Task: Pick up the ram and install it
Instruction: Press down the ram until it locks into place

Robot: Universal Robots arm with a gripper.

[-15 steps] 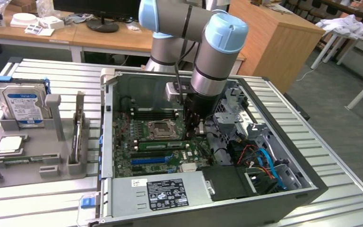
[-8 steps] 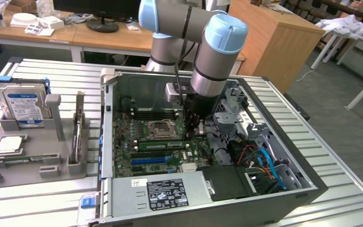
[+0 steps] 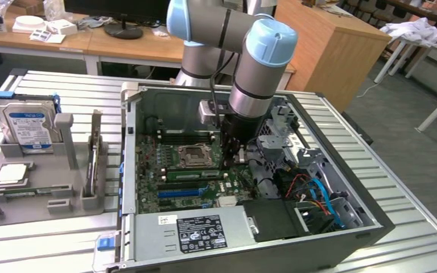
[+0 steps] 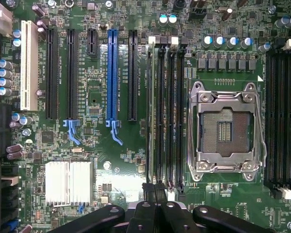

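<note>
The ram (image 3: 192, 174) appears as a long thin green stick lying along the memory slots of the motherboard (image 3: 169, 190), beside the empty processor socket (image 3: 193, 154). My gripper (image 3: 231, 162) hangs straight down inside the open computer case, just to the exterior view's right of that stick. In the wrist view the two black fingertips (image 4: 149, 193) are pressed together, shut, with nothing visible between them. They hover over one end of the row of black memory slots (image 4: 165, 111), next to the processor socket (image 4: 226, 131). Whether they touch the board I cannot tell.
A grey fixture (image 3: 52, 196) on the exterior view's left holds a silver hard drive (image 3: 27, 128) with a blue label, a square silver processor chip (image 3: 12, 173) and an upright narrow holder (image 3: 95, 153). The case walls (image 3: 130, 170), power supply (image 3: 196, 230) and cables (image 3: 317, 196) surround the board.
</note>
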